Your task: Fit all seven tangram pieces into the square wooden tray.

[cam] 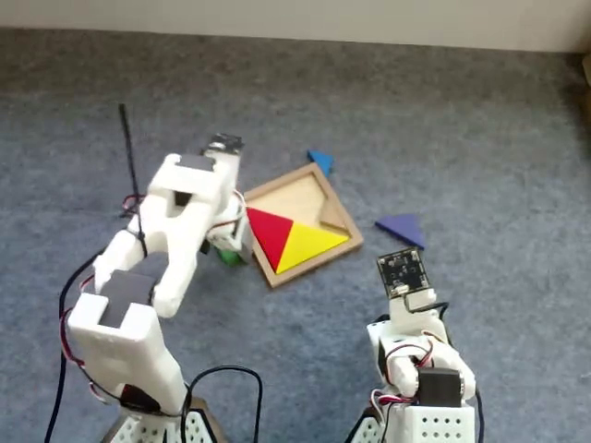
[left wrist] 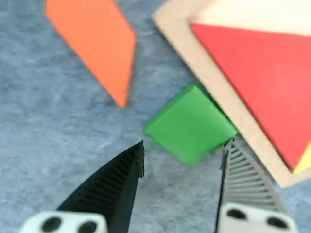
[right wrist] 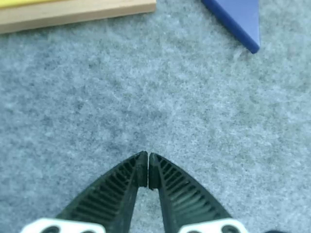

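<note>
Two pieces, the red triangle (cam: 266, 231) and the yellow triangle (cam: 309, 242), are seated in the square wooden tray (cam: 294, 196). The green square (left wrist: 190, 124) is laid on the surface (cam: 480, 129) just beside the tray's outer rim, flanked by the spread left gripper (left wrist: 184, 144). The orange parallelogram (left wrist: 95, 43) is seen nearby. The right gripper (right wrist: 148, 162) is pressed together, near the dark blue triangle (right wrist: 238, 17).

1. The tray (left wrist: 217, 85) is showing pale, plain wood
2. The red triangle (cam: 268, 231) and the yellow triangle (cam: 309, 243) are showing flat, solid colour
3. The square (left wrist: 190, 124) is showing green, the parallelogram (left wrist: 95, 41) orange
4. The small triangle (cam: 320, 162) is showing bright blue, the larger loose triangle (cam: 402, 228) darker violet-blue
5. The desk (cam: 462, 120) is showing mottled grey-blue, the right pincer (right wrist: 148, 162) ribbed black
</note>
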